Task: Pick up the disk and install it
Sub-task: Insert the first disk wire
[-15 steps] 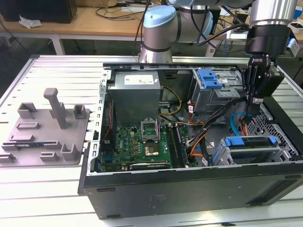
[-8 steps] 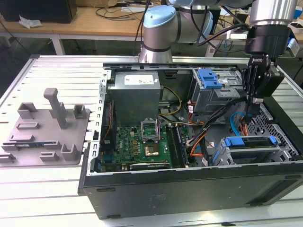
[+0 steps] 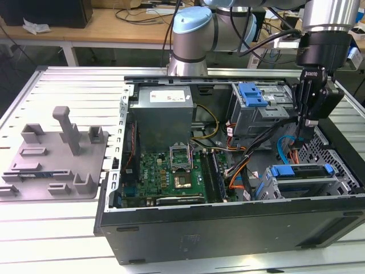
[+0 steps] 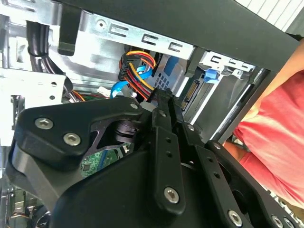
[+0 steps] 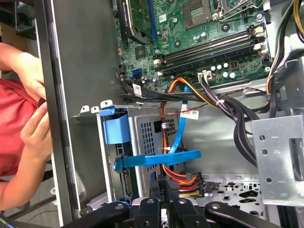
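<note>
Downward tool (image 3: 308, 121), fingers (image 4: 166, 137) seemingly together.

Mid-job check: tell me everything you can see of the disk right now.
The disk stands on edge in a grey metal cage at the corner of the open case on the exterior view's right. A blue plastic frame edges its grey metal body. Blue and orange cables run close beside it. The gripper hangs just above, apparently clear of it.
</note>
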You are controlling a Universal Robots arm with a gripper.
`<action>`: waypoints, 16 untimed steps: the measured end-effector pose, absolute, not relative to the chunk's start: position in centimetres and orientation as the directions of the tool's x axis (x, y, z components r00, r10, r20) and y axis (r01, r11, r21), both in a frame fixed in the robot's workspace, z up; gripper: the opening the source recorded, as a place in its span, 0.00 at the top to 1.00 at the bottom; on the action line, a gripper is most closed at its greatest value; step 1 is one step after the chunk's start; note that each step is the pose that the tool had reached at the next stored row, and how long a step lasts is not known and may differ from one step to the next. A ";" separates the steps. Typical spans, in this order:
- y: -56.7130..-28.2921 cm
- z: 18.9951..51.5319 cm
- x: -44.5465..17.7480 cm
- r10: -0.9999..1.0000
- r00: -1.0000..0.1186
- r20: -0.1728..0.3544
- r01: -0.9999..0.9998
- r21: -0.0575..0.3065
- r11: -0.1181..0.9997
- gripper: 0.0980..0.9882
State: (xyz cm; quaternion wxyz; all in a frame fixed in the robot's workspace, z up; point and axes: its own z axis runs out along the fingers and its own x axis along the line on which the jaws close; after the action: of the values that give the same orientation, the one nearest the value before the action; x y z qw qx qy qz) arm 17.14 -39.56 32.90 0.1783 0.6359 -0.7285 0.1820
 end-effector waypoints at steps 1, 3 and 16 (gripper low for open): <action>-39.7 33.0 17.1 -0.863 -0.128 0.488 -0.991 -0.038 0.125 0.93; -40.1 33.1 17.1 -0.872 -0.128 0.473 -0.991 -0.036 0.126 0.93; -42.6 33.8 17.5 -0.901 -0.126 0.416 -0.992 -0.028 0.126 0.93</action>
State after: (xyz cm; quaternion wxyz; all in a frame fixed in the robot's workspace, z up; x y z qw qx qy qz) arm 17.47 -42.57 33.78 0.1508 0.6436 -0.7351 0.1508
